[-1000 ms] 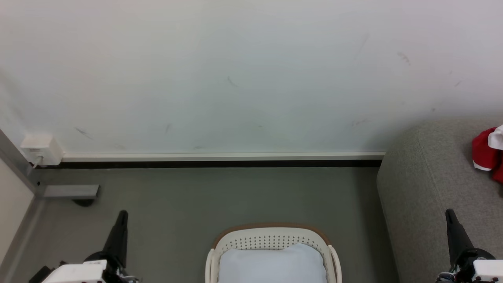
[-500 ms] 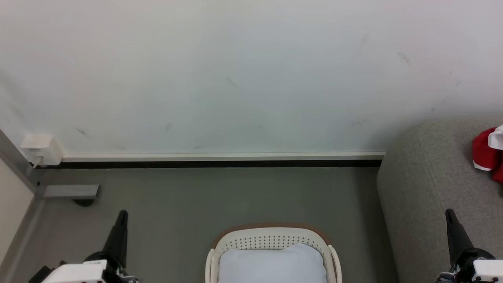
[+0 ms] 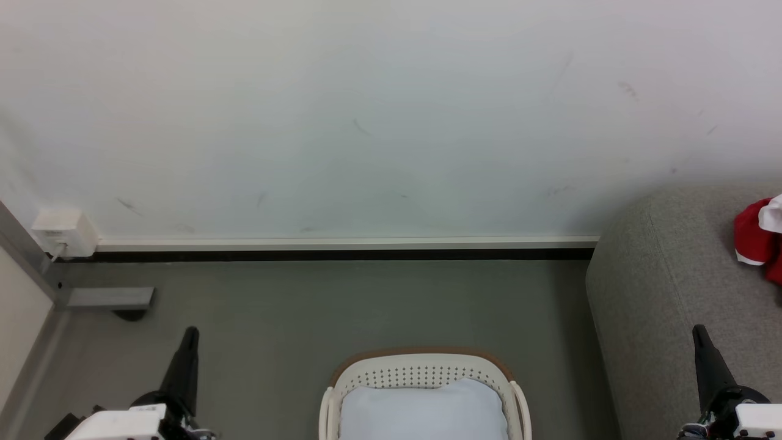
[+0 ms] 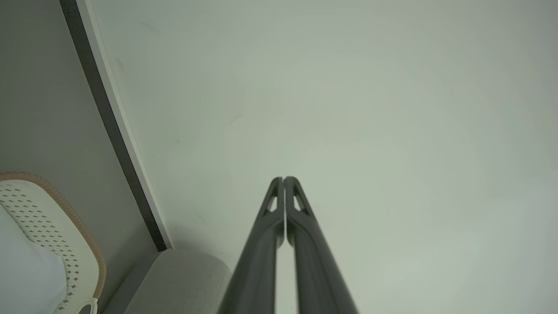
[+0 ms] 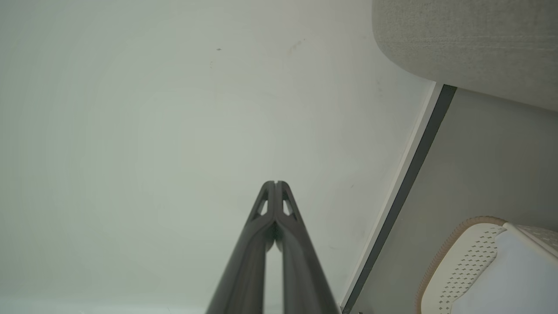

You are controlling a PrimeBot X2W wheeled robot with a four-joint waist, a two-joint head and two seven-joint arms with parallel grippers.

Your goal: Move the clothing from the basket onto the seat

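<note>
The cream-white basket with its brown rim stands on the floor at the bottom centre of the head view; a pale blue-white pad lies inside it. Red and white clothing lies on the grey seat at the right edge. My left gripper is at the lower left, shut and holding nothing. My right gripper is at the lower right in front of the seat, shut and holding nothing. The wrist views show the left gripper and the right gripper with tips pressed together, pointing at the wall.
A white wall with a dark skirting strip runs behind the basket. A white box sits low on the wall at the left, above a grey metal plate. Grey floor lies between basket and wall.
</note>
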